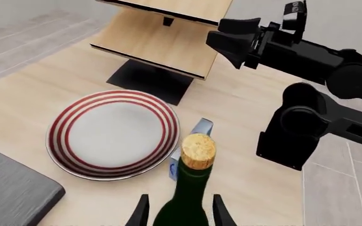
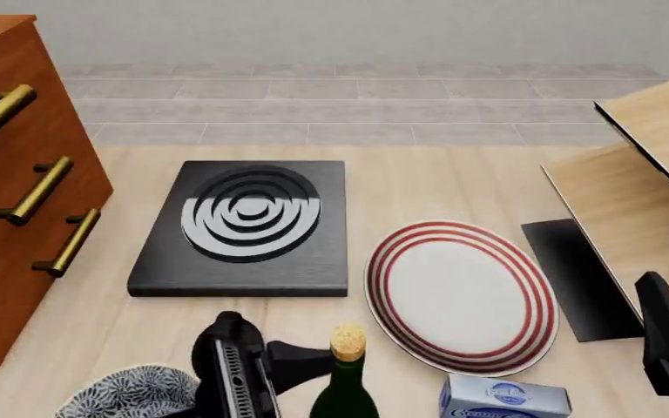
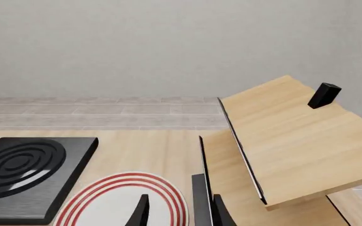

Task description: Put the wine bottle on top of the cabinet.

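**A:** Wine bottle [image 2: 345,383] first: where is it standing, and why there?

**B:** It is standing upright near the table's near edge, a little left of the middle, with the left gripper [image 1: 179,213] around its lower neck. In the left wrist view the jaws are sitting one on each side of the green glass, set narrow. I judge they are holding it, though actual contact is falling below the picture's edge.

**A:** Going left to right, what else matters?

**B:** The cabinet [image 2: 15,187] is filling the table's left edge, and its top is where the bottle is meant to go. Beside it a black slab with rings [image 2: 245,228] is lying flat, then a red-striped plate [image 2: 462,294], then a pale wooden shelf unit [image 2: 643,205] at the right edge. A blue box [image 2: 504,399] is sitting just right of the bottle.

**A:** And the right gripper [image 3: 179,211]?

**B:** It is hanging well to the right of the plate, jaws narrow and holding nothing.

**A:** What is hidden?

**B:** The bottle's body and label are being cut off, and most of the cabinet's top too. A patterned thing [image 2: 125,394] at the near-left corner is too cropped to name.
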Tool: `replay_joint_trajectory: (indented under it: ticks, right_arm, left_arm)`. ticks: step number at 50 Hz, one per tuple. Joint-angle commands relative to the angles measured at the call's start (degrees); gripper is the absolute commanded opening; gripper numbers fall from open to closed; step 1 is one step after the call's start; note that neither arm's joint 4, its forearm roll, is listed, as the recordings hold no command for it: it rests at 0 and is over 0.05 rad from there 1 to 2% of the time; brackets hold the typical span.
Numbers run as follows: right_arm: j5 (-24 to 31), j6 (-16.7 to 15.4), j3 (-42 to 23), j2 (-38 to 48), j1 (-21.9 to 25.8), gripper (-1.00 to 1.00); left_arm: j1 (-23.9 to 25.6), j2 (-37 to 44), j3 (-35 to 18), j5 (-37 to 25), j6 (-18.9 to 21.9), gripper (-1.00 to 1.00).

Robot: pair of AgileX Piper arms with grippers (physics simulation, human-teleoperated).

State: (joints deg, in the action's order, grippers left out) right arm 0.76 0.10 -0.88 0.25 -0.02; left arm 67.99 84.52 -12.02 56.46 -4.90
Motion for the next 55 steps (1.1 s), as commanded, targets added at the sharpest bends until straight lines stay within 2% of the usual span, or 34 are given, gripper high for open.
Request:
replay_joint_trajectory:
  ticks: [1,43,44,55]
  right_arm:
    - [0.0,0.01,0.0,0.0,-0.01,1.0]
    - [0.01,-0.01,0.0,0.01,0.01,1.0]
    - [0.0,0.01,0.0,0.0,0.01,1.0]
    - [0.01,0.0,0.0,0.01,-0.01,1.0]
  left_arm:
    - [0.01,5.49,-0.73,3.02,-0.7,1.0]
    - [-0.75,22.56,-4.41,10.76,-3.16,1.0]
    - [-1.02,22.52,-4.26,10.74,-3.15,-1.0]
    - [-1.13,19.01,-3.27,9.35,-2.72,-1.0]
